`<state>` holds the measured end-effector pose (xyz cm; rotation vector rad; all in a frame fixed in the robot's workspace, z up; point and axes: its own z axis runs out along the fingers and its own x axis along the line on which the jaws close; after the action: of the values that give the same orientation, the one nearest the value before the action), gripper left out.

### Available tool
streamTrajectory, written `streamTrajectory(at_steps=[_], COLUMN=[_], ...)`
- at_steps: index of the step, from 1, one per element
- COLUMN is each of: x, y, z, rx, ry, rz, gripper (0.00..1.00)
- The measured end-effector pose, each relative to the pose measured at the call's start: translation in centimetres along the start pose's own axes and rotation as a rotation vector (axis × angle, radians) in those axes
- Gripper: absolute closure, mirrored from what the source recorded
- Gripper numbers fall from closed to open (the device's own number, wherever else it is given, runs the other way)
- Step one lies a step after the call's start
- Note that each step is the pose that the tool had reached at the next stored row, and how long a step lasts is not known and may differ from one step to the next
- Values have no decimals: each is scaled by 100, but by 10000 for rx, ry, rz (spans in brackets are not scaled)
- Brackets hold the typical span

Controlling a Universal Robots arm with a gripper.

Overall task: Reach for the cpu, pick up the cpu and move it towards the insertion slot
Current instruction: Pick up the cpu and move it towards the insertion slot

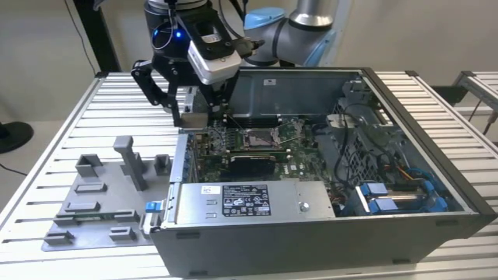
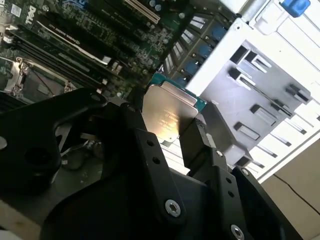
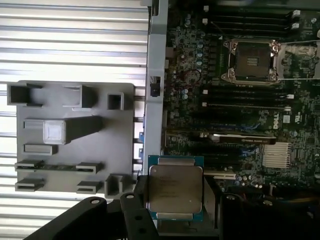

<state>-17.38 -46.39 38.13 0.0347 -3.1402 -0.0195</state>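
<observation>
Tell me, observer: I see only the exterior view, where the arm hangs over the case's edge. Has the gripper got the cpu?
Observer: Yes. In both wrist views the cpu sits clamped between the gripper fingers, silvery top facing the first wrist camera.
Operator: Is the insertion slot free?
Observer: In the first wrist view the insertion slot shows a dark bare centre inside its metal frame.
Operator: Is the cpu over it?
Observer: No. In the first wrist view the cpu hangs by the case wall, apart from the slot, with memory slots and a card between them.
</observation>
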Motion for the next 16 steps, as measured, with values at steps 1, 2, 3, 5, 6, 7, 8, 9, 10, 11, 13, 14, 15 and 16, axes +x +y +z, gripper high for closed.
streamTrajectory(at_steps=[1,2,3,5,6,7,8,9,10,11,13,14,15,16], x=[-25,-49,-74,-121,-146,-171,-194,-219,-241,-264,-305,-326,-349,-367], y=[-1,-1,-2,-3,-3,-4,-4,-5,-5,-6,-7,-7,-8,-8], z=[0,0,0,0,0,0,0,0,0,0,0,0,0,-1], rx=[0,0,0,0,0,0,0,0,0,-1,0,0,0,0], ry=[0,0,0,0,0,0,0,0,0,-1,0,0,0,0], rz=[0,0,-1,0,0,0,0,0,-1,-1,-1,0,0,0], gripper=[100,100,100,100,100,100,100,100,100,100,100,100,100,100])
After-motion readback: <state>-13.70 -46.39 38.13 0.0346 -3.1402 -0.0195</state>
